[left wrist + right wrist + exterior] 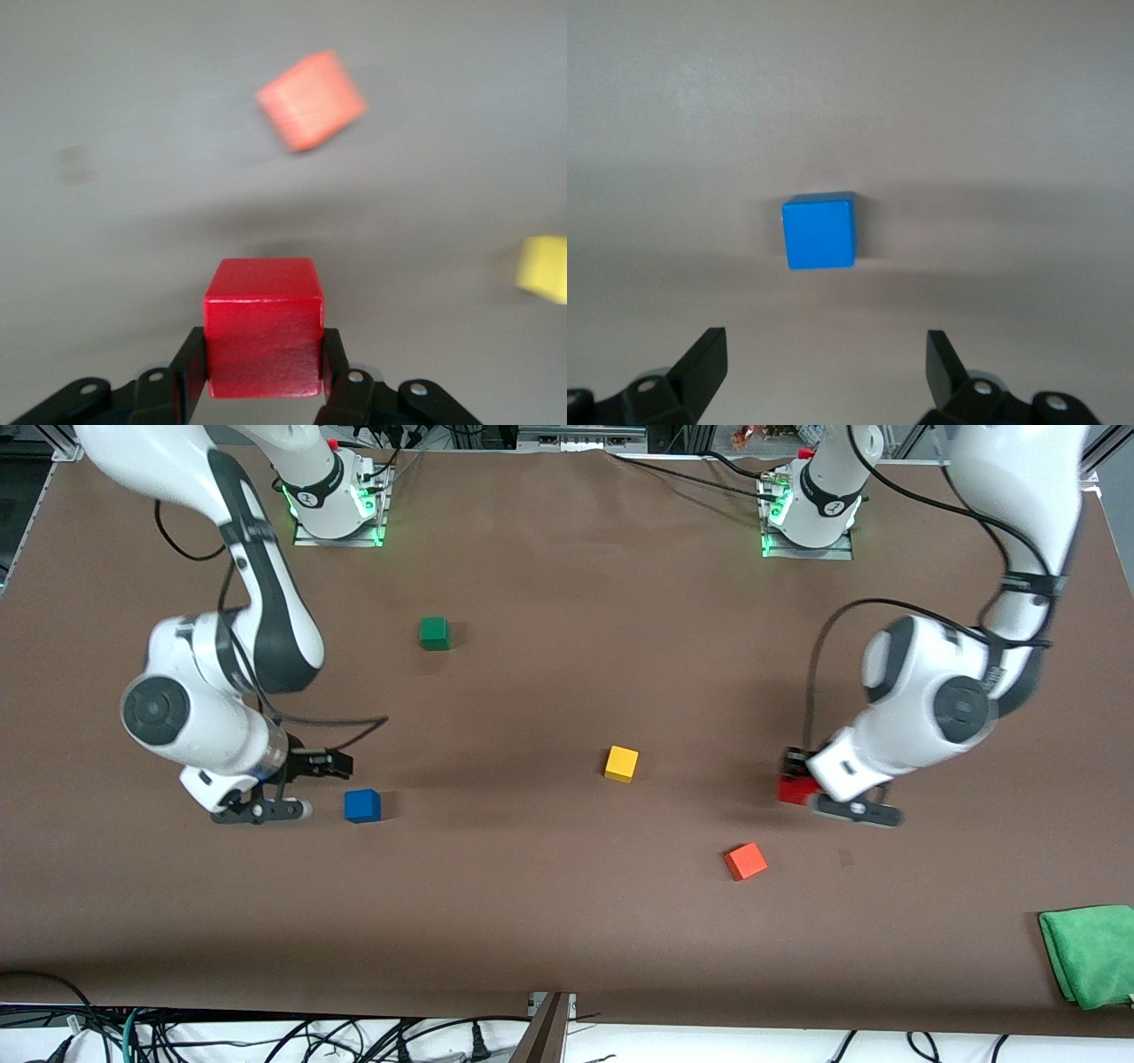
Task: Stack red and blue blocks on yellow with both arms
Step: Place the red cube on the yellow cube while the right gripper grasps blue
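Note:
My left gripper point(804, 785) is shut on the deep red cube point(791, 789), held high over the table toward the left arm's end. In the left wrist view the red cube point(263, 310) sits between the two black fingers point(190, 367). The yellow cube point(621, 763) rests alone near the table's middle and shows in the left wrist view point(542, 268). The bright blue cube point(362, 805) rests on the table toward the right arm's end. My right gripper point(310, 786) is open and empty, high above the table; the blue cube point(819, 232) lies ahead of the spread fingers point(704, 359).
An orange-red cube point(745, 861) lies nearer the front camera than the red cube and shows in the left wrist view point(312, 99). A green cube point(434, 633) sits nearer the robots' bases. A green cloth point(1090, 952) lies at the table's front corner at the left arm's end.

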Controlling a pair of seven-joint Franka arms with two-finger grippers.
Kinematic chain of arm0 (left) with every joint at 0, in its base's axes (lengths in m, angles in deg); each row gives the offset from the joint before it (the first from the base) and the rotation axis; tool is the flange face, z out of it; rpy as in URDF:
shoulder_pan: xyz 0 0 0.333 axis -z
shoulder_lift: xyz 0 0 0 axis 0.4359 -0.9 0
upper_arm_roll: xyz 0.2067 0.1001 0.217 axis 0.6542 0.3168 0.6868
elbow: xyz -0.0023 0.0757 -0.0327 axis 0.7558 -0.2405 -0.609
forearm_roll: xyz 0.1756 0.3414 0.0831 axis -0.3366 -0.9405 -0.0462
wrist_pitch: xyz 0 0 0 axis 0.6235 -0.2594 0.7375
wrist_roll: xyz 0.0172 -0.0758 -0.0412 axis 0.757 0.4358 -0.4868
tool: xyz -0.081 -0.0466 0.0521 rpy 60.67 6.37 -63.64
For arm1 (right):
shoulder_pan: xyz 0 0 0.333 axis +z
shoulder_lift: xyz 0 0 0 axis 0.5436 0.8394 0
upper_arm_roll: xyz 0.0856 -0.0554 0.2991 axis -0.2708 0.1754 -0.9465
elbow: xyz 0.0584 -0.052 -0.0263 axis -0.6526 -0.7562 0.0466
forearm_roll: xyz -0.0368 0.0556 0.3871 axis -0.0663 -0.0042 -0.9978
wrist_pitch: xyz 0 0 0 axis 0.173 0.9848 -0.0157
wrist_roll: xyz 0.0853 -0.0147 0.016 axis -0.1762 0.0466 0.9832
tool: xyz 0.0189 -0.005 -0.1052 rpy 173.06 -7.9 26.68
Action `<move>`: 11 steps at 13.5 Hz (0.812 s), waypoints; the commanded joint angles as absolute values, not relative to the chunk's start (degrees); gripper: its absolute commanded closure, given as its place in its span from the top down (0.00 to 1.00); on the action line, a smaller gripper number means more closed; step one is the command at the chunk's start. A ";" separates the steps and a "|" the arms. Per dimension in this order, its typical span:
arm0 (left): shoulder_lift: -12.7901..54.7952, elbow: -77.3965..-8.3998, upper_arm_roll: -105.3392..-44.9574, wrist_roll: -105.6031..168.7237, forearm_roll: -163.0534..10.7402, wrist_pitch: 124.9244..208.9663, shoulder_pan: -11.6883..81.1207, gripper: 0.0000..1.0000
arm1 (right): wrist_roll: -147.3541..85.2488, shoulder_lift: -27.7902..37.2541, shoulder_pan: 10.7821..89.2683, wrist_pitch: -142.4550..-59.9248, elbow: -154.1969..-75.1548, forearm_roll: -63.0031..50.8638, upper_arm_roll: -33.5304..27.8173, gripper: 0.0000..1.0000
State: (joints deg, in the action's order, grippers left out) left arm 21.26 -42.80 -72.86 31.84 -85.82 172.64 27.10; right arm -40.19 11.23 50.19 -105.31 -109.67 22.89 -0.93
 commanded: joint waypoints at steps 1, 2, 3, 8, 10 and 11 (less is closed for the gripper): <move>16.32 -35.93 -71.76 37.58 -87.52 170.81 36.62 0.00 | -40.57 15.45 49.89 -107.89 -106.44 20.23 -1.01 0.99; 14.39 -33.91 -71.85 38.20 -87.43 170.81 38.83 0.00 | -40.57 16.76 50.24 -109.31 -106.36 20.23 -1.01 0.99; 12.80 -32.50 -71.76 39.95 -87.43 170.81 41.11 0.00 | -40.39 17.99 50.33 -110.62 -106.27 20.32 -1.01 0.99; 6.02 -26.68 -71.50 45.85 -92.44 171.16 47.81 0.00 | -40.83 21.78 50.59 -115.29 -106.27 20.41 -1.01 0.98; 5.32 -26.59 -71.41 45.85 -92.53 171.25 48.69 0.00 | -40.92 22.57 50.51 -116.17 -106.27 20.23 -1.01 0.96; 5.23 -26.59 -71.50 45.76 -92.71 171.25 49.30 0.00 | -41.09 22.84 50.51 -116.44 -106.27 20.23 -1.10 0.91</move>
